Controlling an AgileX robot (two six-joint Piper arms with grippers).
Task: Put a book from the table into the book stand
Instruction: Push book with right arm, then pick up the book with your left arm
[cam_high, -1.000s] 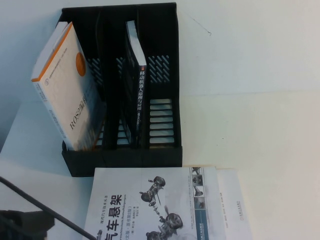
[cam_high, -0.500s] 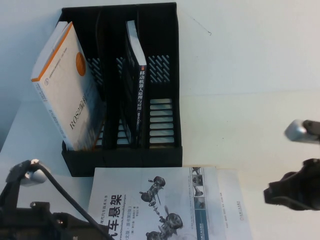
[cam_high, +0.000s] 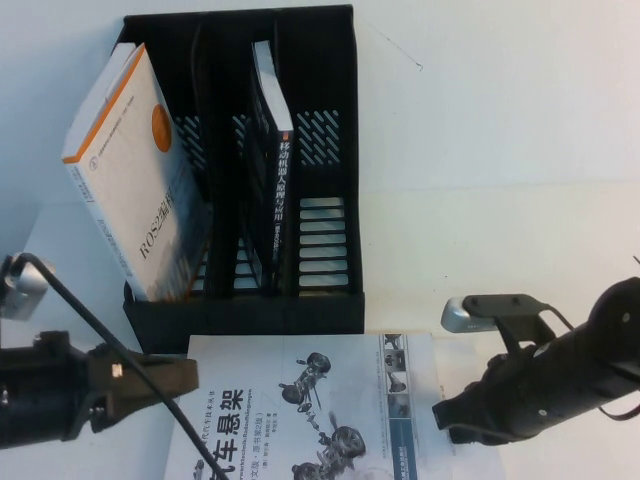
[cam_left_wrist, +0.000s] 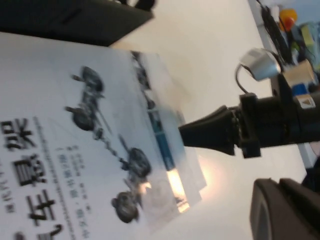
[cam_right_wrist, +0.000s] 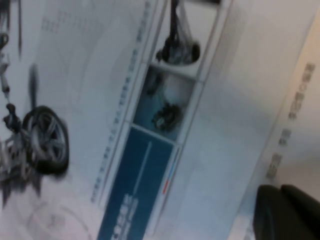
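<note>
I see the book (cam_high: 310, 410) flat on the table (cam_high: 520, 200) | left gripper (cam_high: 185, 378), right gripper (cam_high: 445, 413) flank it, jaw states unclear | book stand (cam_high: 330, 300) behind holds orange-striped book (cam_high: 135, 170), dark book (cam_high: 272, 150).

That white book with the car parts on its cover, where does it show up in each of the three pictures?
High view: the book lies flat at bottom centre, before the book stand, between the left gripper and right gripper.
Left wrist view: the book fills the left.
Right wrist view: the book fills most.
Shared landmark: its blue strip.
</note>
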